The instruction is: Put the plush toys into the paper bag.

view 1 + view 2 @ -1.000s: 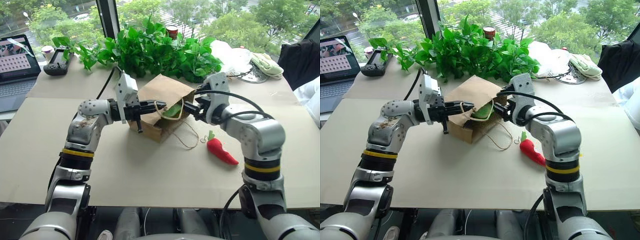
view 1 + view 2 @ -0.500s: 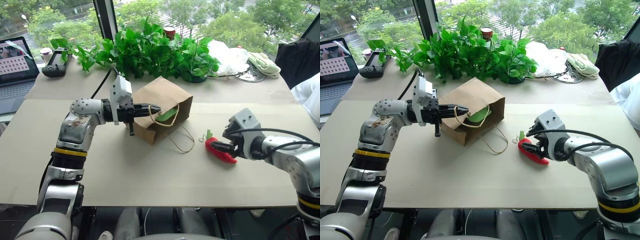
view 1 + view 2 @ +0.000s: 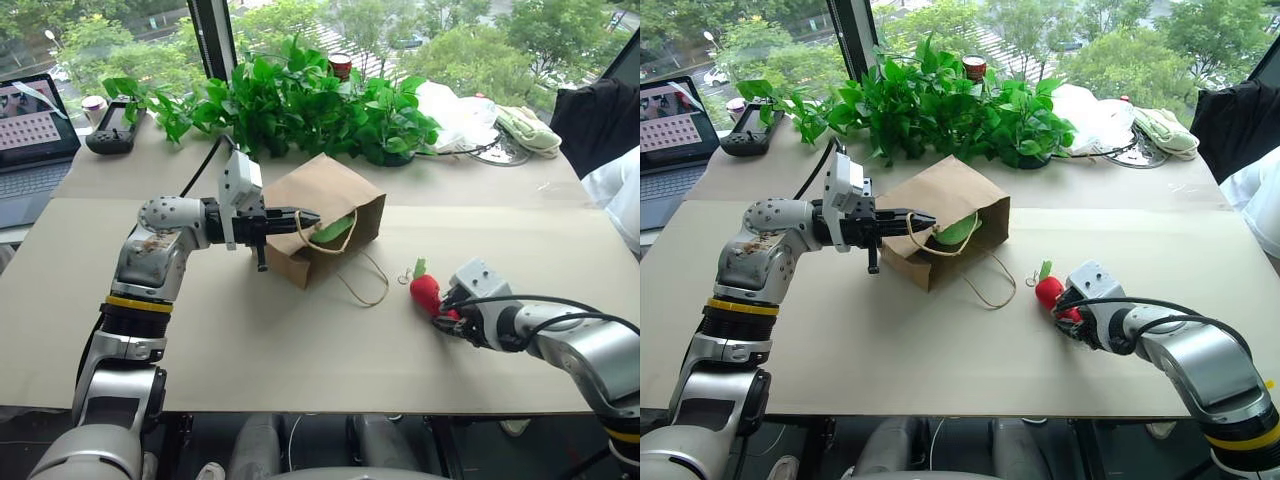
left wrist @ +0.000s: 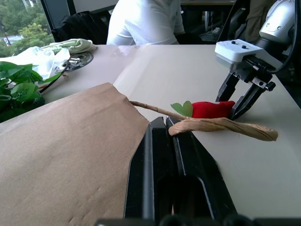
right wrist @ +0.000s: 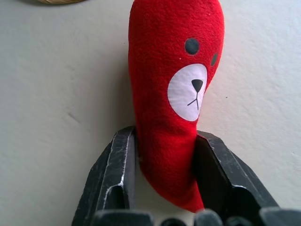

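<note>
Tabletop [image 3: 300, 360]: pale, broad, carrying a brown paper bag [image 3: 322, 195] lying on its side near the middle, mouth toward the robot's right, light-green plush toy [image 3: 335, 228] sitting just inside that mouth. Left gripper [image 3: 312, 216] level at the bag's mouth, jaws clenched on the upper twine handle [image 4: 221, 126], second handle [image 3: 365, 285] trailing loose on the tabletop. Right of the bag and apart from it, red chili plush toy [image 5: 174, 89] lying on the tabletop, right gripper [image 3: 1065, 310] angled down over it, jaws grasping its narrow end, one finger on each side.
</note>
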You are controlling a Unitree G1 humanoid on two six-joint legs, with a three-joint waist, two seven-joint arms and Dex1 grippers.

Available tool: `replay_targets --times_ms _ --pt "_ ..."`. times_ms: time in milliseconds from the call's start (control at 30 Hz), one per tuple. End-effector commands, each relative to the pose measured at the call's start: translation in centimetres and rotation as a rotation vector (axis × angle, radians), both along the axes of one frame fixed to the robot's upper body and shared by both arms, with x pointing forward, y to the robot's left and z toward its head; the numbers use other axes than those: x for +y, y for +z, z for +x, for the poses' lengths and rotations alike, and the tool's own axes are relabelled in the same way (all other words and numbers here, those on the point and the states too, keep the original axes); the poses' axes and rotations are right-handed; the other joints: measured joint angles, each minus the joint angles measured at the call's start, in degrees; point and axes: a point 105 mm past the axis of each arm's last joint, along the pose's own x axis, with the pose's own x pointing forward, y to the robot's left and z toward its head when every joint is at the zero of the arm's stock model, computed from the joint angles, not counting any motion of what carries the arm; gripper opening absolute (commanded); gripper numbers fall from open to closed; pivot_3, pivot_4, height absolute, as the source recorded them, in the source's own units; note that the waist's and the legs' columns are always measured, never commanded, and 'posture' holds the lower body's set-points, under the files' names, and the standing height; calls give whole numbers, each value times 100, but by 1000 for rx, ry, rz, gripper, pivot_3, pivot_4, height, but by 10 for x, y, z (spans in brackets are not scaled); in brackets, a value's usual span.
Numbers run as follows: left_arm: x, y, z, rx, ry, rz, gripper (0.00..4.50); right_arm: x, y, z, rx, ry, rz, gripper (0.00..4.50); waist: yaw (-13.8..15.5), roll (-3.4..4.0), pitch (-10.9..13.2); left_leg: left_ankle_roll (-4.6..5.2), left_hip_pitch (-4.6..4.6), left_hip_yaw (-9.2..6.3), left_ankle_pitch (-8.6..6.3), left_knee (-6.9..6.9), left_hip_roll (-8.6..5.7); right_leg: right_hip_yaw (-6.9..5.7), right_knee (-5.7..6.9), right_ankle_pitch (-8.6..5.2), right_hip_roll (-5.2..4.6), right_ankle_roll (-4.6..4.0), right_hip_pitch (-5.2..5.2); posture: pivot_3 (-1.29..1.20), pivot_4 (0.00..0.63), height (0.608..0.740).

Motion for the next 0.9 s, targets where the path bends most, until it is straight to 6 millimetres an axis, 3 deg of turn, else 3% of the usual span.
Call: replay_targets --times_ms 33,100,233,367,500,667,900 --pt "1 12 -1 -45 4 -20 0 -8 1 2 -16 -22 -29 491 1 0 0 0 0 0 0 2 0 0 1 0 0 0 0 0 150 740" --pt "1 12 -1 -46 7 -20 0 -7 2 2 -25 -18 -25 64 3 0 0 0 0 -4 0 2 0 -1 1 0 0 0 0 0 150 740" --pt "1 13 0 -48 13 -23 0 4 16 5 -84 20 23 64 3 0 0 0 -1 -10 0 2 -1 0 1 0 1 0 0 0 150 740" --pt "1 13 1 -50 15 -25 0 28 45 8 -174 111 130 64 -18 0 0 0 -2 -20 0 1 -1 1 6 0 3 0 -6 0 150 740" --pt "0 14 1 -51 16 -28 0 67 70 -2 -202 269 248 64 -21 1 0 0 -1 -50 0 0 -1 5 14 0 11 0 -9 0 150 740" --pt "-1 17 2 -54 16 -38 0 94 63 -5 -161 339 247 64 31 1 0 0 -9 -57 0 2 -7 3 10 0 9 0 -5 0 150 740" --pt "-4 20 1 -58 14 -50 0 122 55 13 -145 353 242 64 3 1 0 1 -11 -58 2 2 -9 3 16 -1 9 -1 -10 0 150 740"
